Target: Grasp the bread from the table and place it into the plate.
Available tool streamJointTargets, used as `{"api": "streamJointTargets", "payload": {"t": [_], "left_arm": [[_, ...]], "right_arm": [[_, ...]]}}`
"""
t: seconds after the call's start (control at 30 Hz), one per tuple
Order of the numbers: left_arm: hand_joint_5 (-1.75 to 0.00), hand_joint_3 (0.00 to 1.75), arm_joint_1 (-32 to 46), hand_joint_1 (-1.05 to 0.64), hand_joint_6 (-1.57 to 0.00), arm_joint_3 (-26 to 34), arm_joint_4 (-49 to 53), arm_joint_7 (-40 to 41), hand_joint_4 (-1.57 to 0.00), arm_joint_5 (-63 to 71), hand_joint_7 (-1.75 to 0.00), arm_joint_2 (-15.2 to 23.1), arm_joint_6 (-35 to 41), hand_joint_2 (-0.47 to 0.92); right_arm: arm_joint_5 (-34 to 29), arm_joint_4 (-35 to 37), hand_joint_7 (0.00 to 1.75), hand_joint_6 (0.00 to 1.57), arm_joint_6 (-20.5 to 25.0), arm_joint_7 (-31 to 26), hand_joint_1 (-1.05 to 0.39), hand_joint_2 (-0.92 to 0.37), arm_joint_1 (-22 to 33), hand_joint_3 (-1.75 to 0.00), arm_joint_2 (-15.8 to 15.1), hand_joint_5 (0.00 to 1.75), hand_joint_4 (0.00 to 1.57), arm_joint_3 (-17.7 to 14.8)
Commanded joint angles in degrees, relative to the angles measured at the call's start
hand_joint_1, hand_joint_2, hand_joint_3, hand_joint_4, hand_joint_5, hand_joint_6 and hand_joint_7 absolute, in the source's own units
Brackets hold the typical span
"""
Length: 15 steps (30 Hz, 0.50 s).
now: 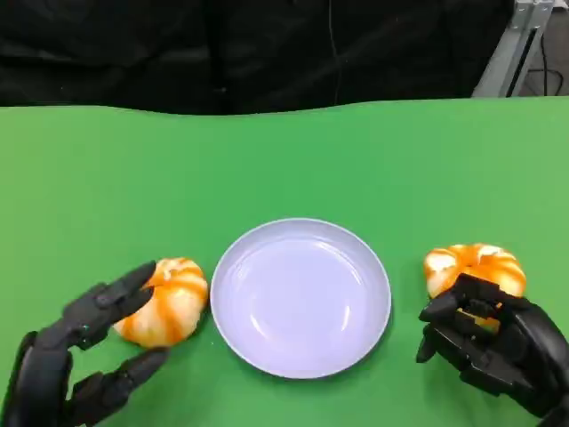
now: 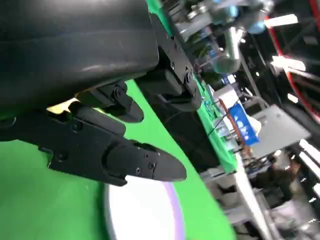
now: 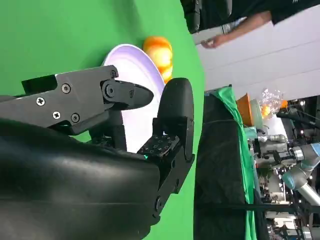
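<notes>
I see my left robot hand (image 1: 84,351) spread around the left bun (image 1: 166,301), fingers apart, nothing gripped. My right robot hand (image 1: 489,342) curls over the right bun (image 1: 474,268); grip unclear. The plate (image 1: 300,296) sits between them on the counter (image 1: 107,178).

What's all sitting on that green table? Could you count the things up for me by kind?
Bread rolls: 2, one left of the plate by the left hand, one right of the plate by the right hand.
Plates: 1, white and empty.
Total: 3 things on the green table.
</notes>
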Motion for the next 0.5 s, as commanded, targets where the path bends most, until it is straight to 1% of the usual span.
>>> {"api": "streamJointTargets", "payload": {"t": [0.03, 0.17, 0.33, 0.5], "left_arm": [[0.0, 0.19, 0.43, -0.64, -0.58, 0.13, -0.36, 4.69, -0.63, 3.82, 0.0, 1.96, -1.67, 0.92], [0.0, 0.2, -0.11, -0.69, -0.61, -0.15, -1.95, 15.01, -0.61, 21.56, -0.01, 5.78, 2.47, 0.92], [0.0, 0.22, -1.23, -0.74, -0.6, -3.72, -1.35, 23.38, -0.58, 30.39, 0.0, 8.53, 7.85, 0.92], [0.0, 0.27, -1.77, -0.77, -0.59, -7.52, -1.81, 27.9, -0.56, 33.87, 0.0, 11.02, 12.6, 0.92]], "right_arm": [[0.61, -0.66, 1.13, 0.64, 0.34, 0.01, -0.05, -0.89, -0.02, -0.42, -0.88, 1.62, 0.54, -0.72], [0.77, 0.19, 1.12, 0.64, 0.12, 0.35, -0.04, -0.89, -0.32, -0.41, -0.84, 1.62, 0.54, -0.86], [0.33, 0.09, 1.11, 0.64, -0.24, -0.07, -0.04, -0.9, -0.25, -0.4, -0.76, 1.61, 0.54, -0.76], [0.39, 0.19, 1.11, 0.64, -0.25, 0.07, -0.05, -0.9, -0.29, -0.39, -0.78, 1.61, 0.54, -0.75]]}}
